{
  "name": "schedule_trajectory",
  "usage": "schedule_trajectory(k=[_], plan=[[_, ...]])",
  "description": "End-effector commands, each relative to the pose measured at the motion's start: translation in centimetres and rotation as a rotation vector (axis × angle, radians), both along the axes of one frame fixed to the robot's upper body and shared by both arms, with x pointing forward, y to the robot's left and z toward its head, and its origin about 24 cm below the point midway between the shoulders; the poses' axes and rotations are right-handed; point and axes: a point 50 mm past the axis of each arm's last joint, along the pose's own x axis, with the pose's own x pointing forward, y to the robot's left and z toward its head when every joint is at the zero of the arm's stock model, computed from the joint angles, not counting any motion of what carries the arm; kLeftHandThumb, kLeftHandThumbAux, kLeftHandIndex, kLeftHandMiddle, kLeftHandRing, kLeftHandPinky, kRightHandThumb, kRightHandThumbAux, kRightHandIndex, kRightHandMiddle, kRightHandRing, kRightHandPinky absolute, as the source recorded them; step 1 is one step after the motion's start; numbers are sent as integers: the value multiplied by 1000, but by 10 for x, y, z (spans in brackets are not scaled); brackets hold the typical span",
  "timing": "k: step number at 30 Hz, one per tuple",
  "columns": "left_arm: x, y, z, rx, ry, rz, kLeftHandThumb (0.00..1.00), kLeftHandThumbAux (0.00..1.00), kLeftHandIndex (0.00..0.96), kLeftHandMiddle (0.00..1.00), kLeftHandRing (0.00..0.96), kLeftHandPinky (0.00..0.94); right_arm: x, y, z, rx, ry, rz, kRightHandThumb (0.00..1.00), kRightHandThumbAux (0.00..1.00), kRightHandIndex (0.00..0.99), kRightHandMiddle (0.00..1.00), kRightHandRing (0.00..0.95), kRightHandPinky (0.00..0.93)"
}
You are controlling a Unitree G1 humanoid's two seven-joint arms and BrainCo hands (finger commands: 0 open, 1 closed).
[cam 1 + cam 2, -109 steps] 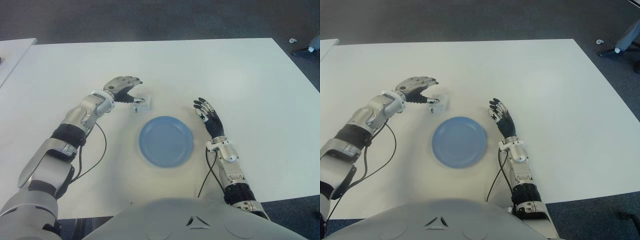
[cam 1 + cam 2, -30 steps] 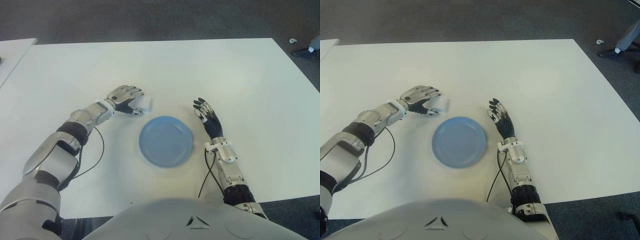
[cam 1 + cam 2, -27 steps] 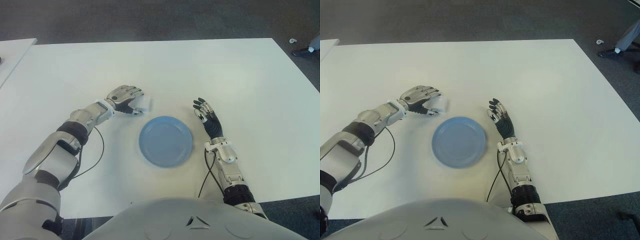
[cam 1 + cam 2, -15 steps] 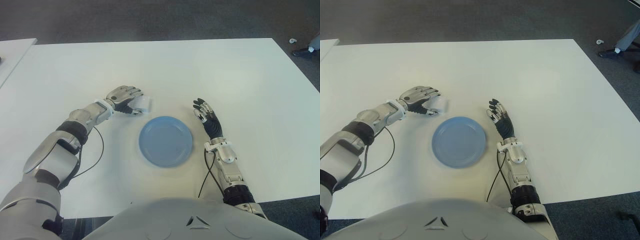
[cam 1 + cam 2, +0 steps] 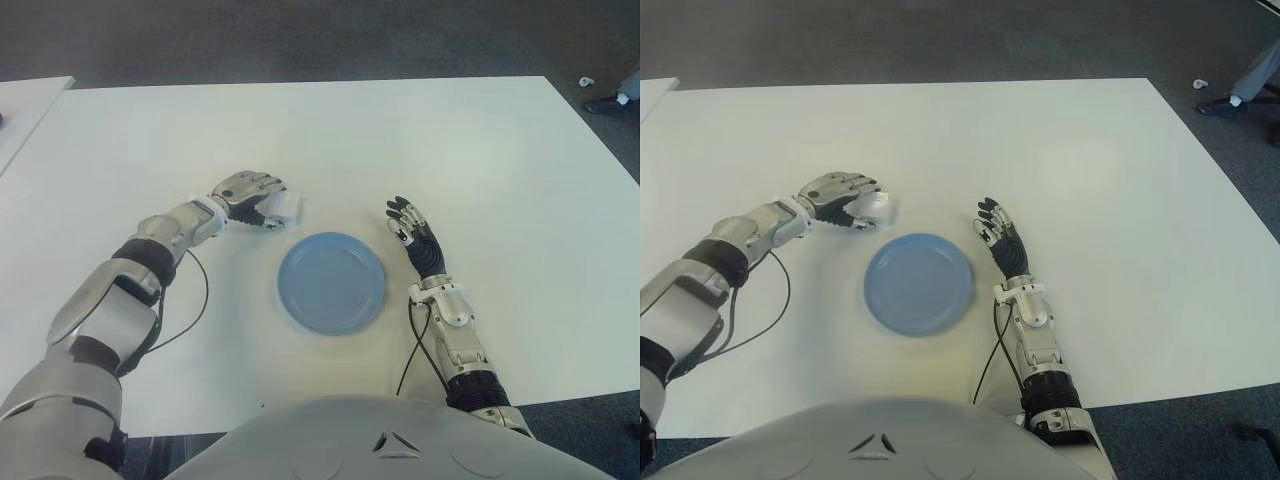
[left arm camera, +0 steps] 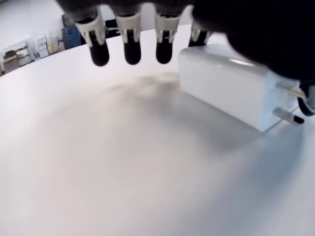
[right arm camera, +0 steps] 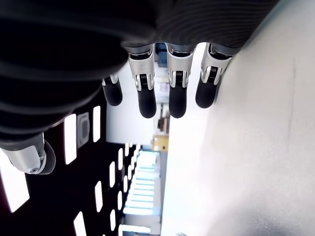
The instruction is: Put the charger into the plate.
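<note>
1. Left hand [image 5: 247, 190] sits beside the small white rectangular plug-in charger [image 5: 284, 207] on the white tabletop [image 5: 480, 160], behind and to the left of the round blue plate [image 5: 331, 282].
2. Left wrist view: the charger [image 6: 231, 88] lies flat on the tabletop, its two metal prongs pointing sideways. Three black-tipped fingertips [image 6: 130, 49] hang just above the surface beside the charger, and a fourth shows behind its far edge. The palm is beside the block.
3. Fingers are spread beside the charger, and no firm closure shows. The charger rests on the tabletop, not lifted. Hand reads as open, not a confirmed grasp.
4. Charger is outside the plate, close to the plate's far-left rim and clear of it. The plate holds nothing.
5. Right hand [image 5: 413, 228] shows to the right of the plate, near its rim, fingers extended and pointing away from the robot, holding nothing. Right wrist view shows its straight fingers [image 7: 146, 96] above the tabletop.
6. Black cables run along both forearms.
</note>
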Motion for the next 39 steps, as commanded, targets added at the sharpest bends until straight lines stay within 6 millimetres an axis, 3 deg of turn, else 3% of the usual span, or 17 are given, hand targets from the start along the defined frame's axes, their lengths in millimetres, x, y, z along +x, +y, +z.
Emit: schedule_trajectory(k=[1,15,24,39], plan=[[0,2,-1,-6,51,27,149,251,0,0,0,0,-8,-1,-14,-18,85,0,0,420,97,164,138,122],[6,4,5,49,133,49,161,249,0,0,0,2,-8,0,-13,-19,87,2,0,411,92,162,137,125],[9,3,9,111,170,39,161,256,0,0,0,59,-9,0,-13,-19,89,3,0,407,84,159,137,127],[10,1,18,85,85,17,149,252,0,19,31,105,-8,0,-12,-24,85,2,0,404,82,163,140,124]])
